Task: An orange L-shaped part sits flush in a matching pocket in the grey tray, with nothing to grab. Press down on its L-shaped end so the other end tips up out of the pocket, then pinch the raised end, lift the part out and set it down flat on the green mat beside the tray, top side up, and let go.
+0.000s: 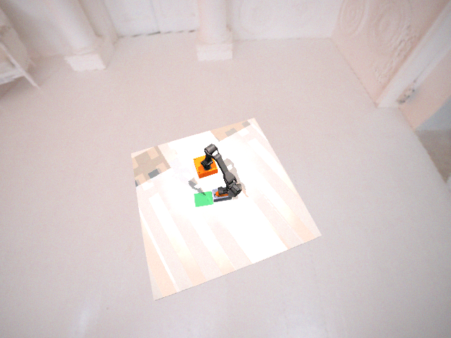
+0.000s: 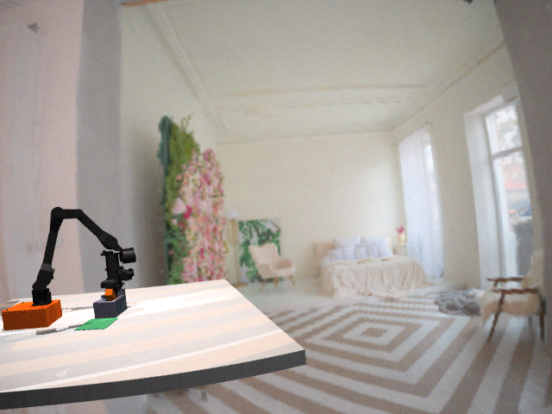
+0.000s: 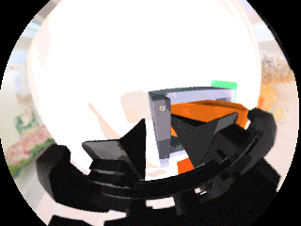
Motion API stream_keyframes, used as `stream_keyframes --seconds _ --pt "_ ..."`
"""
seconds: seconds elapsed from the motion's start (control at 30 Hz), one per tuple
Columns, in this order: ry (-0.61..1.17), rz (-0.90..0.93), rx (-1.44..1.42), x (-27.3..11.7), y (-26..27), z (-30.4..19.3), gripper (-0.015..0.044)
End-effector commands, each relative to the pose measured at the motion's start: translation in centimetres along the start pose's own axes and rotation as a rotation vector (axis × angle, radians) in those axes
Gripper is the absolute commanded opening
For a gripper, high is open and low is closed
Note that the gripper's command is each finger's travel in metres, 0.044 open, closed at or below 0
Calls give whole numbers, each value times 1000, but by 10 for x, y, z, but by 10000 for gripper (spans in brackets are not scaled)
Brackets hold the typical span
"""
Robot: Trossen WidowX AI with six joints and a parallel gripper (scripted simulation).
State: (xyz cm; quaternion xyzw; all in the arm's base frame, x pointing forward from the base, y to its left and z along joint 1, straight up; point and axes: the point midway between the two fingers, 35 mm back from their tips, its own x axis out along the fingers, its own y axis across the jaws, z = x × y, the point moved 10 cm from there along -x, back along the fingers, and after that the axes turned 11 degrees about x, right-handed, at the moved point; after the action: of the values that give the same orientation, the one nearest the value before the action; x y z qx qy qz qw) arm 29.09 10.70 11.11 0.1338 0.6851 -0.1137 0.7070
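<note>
The grey tray [image 1: 223, 199] [image 2: 104, 310] [image 3: 161, 124] stands beside the green mat [image 1: 203, 199] [image 2: 96, 323] [image 3: 224, 85]. The orange part [image 1: 220, 193] [image 2: 109, 294] [image 3: 202, 111] is tipped in its pocket: its end towards the mat stands up above the tray's rim, and its other end is low in the pocket. My gripper [image 3: 159, 143] is down at the tray, its fingers partly open with nothing held between them. In the wrist view one finger is over the part's low end, and the other is outside the tray's end wall. Contact with the part is partly hidden.
The arm's orange base [image 1: 207, 174] [image 2: 31, 315] stands on the same table [image 1: 232, 251] [image 2: 178, 348], behind the mat and tray in the top view. The arm reaches over from it to the tray. The mat lies against the tray's side.
</note>
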Motion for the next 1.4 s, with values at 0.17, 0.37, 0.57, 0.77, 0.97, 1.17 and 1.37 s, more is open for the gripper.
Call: stream_keyframes --seconds 0.17,0.37,0.57,0.77,0.97,1.17,1.37 --pt "5 -11 4 5 -1 -1 180" --pt "5 -11 4 5 -1 -1 180" --pt "3 -2 0 3 0 0 180" --pt "3 -3 1 2 1 -1 180" --pt "5 -10 4 -8 10 -3 180" --pt "4 -10 4 -48 9 1 180" --pt "4 -11 4 -105 0 0 180"
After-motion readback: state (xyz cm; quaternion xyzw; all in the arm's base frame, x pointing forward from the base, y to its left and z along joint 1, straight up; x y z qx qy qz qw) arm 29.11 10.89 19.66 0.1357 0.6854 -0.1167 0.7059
